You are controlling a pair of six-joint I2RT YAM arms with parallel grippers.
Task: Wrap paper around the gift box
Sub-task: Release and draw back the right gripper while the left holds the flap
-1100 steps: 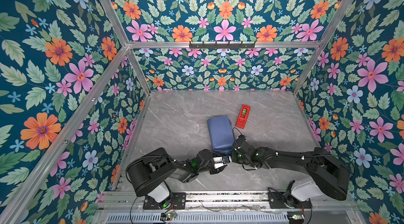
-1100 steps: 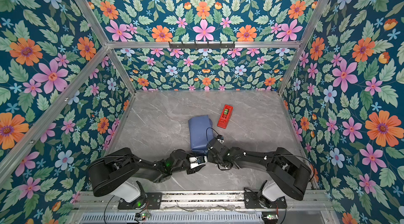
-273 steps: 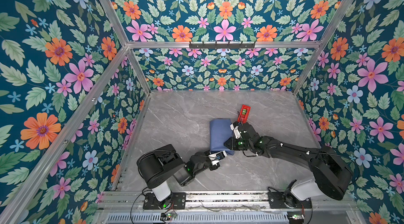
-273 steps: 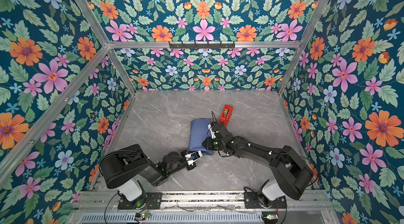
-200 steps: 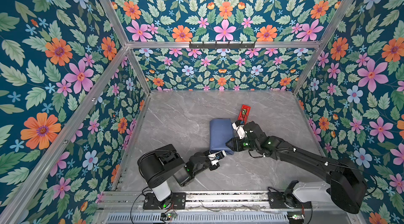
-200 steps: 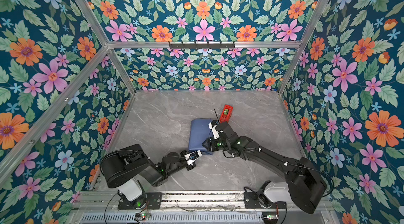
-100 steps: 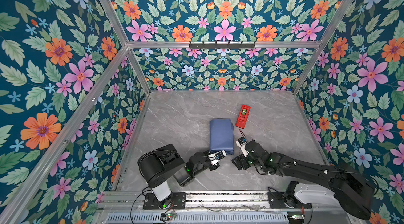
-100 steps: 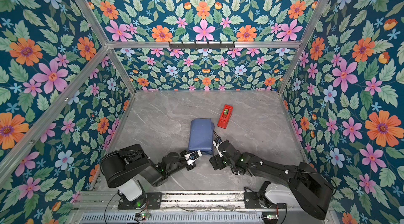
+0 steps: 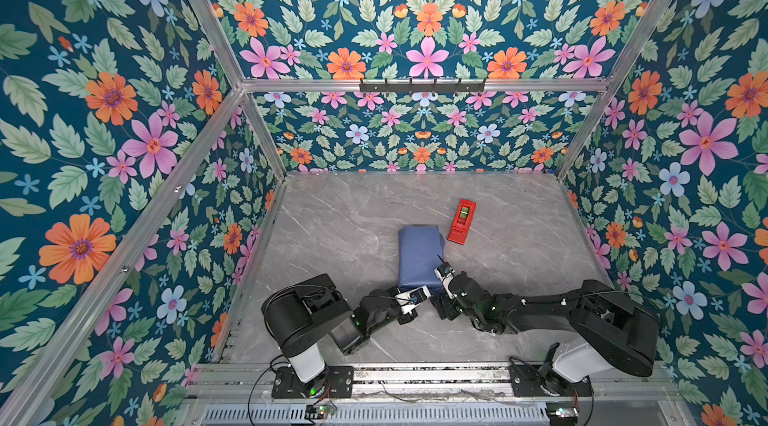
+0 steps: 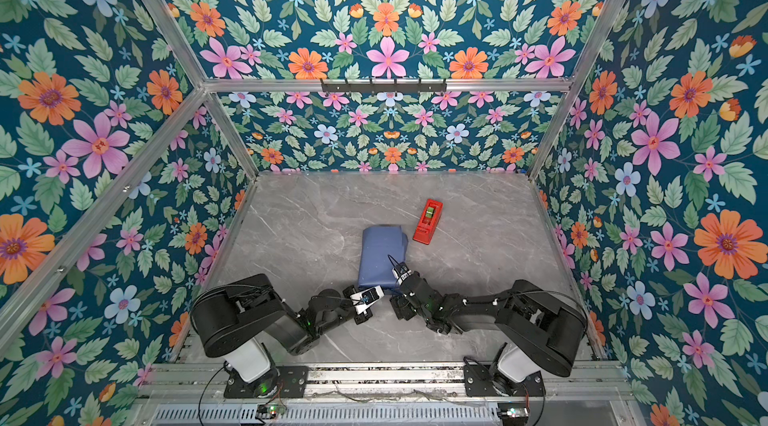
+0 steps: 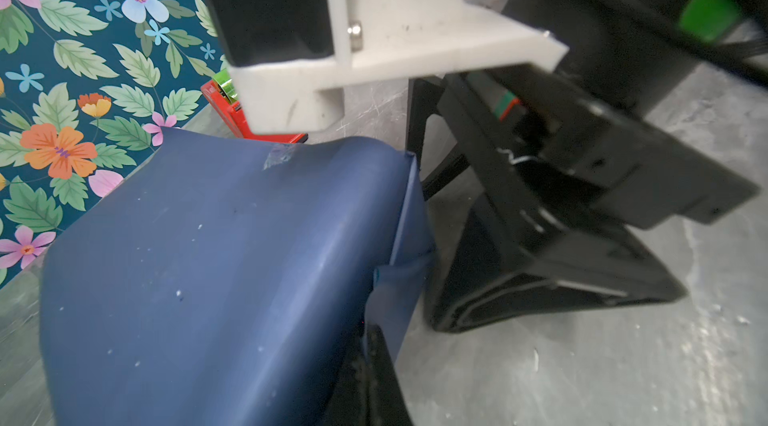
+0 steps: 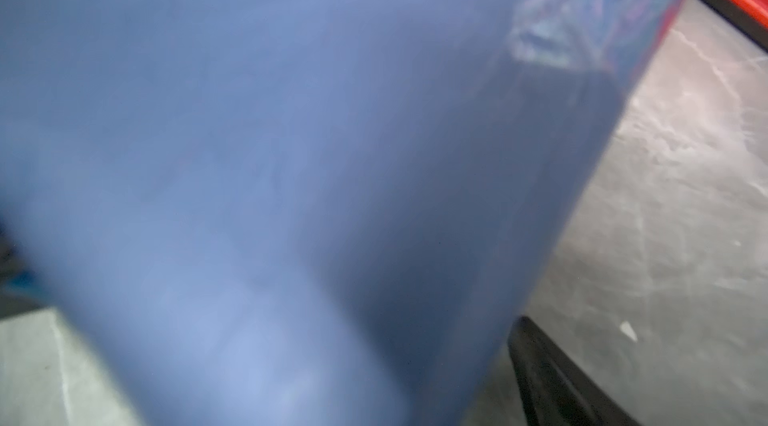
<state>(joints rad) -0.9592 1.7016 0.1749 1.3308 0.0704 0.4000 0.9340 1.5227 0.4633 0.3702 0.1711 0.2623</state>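
Note:
The paper (image 9: 419,255) is folded round the gift box into a slate-blue parcel in the middle of the table; the box itself is hidden inside. A patch of clear tape (image 11: 280,156) sits on its top. My left gripper (image 9: 428,290) is at the parcel's near end, shut on a light-blue flap of the paper (image 11: 399,291). My right gripper (image 9: 439,304) stands open at the parcel's near right corner. In the right wrist view the parcel (image 12: 291,154) fills the gap, with one finger (image 12: 552,378) showing beside it.
A red tape dispenser (image 9: 461,222) lies just beyond the parcel's far right corner. The grey marble table (image 9: 332,216) is closed in by flowered walls on three sides. Both arms lie low along the front edge.
My right gripper is still at the parcel's near right corner and has opened wider. The left gripper has moved a little and shut, and the parcel has turned slightly.

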